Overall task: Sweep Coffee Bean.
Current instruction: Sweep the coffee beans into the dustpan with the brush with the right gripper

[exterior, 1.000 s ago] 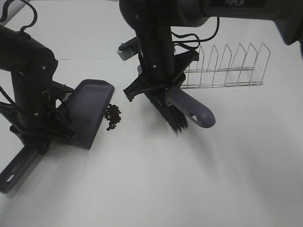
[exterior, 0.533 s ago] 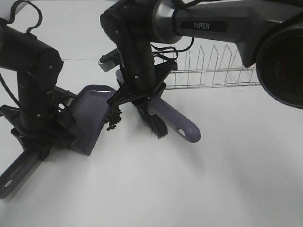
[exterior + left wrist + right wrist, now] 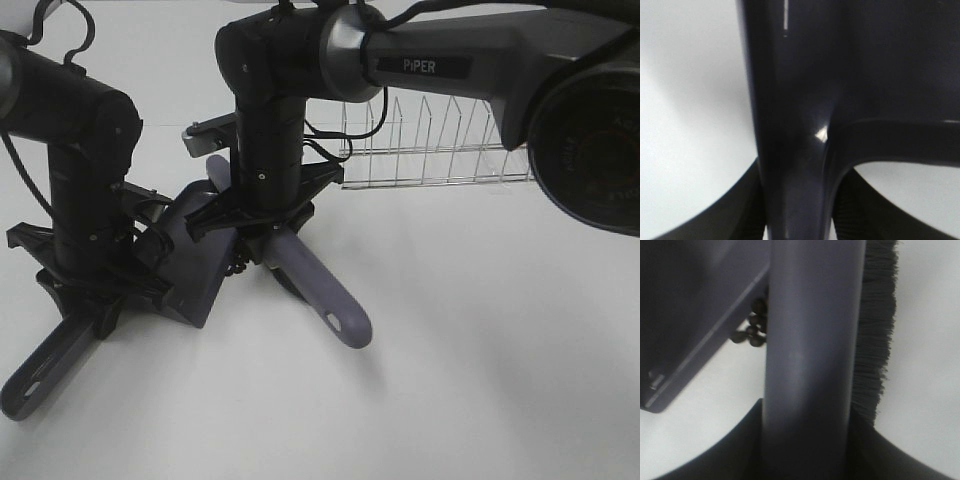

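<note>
My left gripper [image 3: 98, 288] is shut on the handle [image 3: 38, 372] of the grey-purple dustpan [image 3: 196, 268], whose lip rests on the table. That handle fills the left wrist view [image 3: 800, 125]. My right gripper [image 3: 262, 214] is shut on the grey-purple brush [image 3: 322, 298], held just right of the dustpan's lip. The coffee beans [image 3: 238, 266] are mostly hidden under the right arm. In the right wrist view a few beans [image 3: 753, 331] lie between the dustpan's edge [image 3: 695, 305] and the brush handle [image 3: 812, 340], with the black bristles [image 3: 878, 330] on the handle's other side.
A wire dish rack [image 3: 440, 150] stands at the back right, close behind the right arm. The white table [image 3: 480, 380] stretches to the front and right.
The right arm has swept the brush leftward to the dustpan's lip, pushing the beans against it; most beans are now hidden under the arm. The dustpan stays about where it was.
</note>
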{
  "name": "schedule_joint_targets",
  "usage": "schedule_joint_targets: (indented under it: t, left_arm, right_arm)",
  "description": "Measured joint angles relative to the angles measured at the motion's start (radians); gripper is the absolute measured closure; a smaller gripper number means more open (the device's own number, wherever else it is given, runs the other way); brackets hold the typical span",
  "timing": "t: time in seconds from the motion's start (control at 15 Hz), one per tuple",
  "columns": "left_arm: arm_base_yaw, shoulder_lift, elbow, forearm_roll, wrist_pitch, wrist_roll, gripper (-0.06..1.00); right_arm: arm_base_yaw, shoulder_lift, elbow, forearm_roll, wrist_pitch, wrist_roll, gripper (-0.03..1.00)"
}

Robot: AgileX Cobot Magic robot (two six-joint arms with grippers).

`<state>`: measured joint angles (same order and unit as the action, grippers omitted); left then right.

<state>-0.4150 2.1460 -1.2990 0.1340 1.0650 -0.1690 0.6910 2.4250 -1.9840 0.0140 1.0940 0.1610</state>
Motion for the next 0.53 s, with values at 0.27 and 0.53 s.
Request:
schedule_joint_targets:
  t: [0.27, 0.53]
  left_arm:
    - [0.000, 0.000, 0.000, -0.001, 0.000, 0.001, 0.61]
    - [0.000, 0.000, 0.000, -0.002, 0.001, 0.001, 0.61]
  right_arm:
    - [0.000, 0.000, 0.003, 0.184, -0.157, -0.036, 0.69]
    - [0.000, 0.004, 0.001, 0.233, -0.204, -0.096, 0.69]
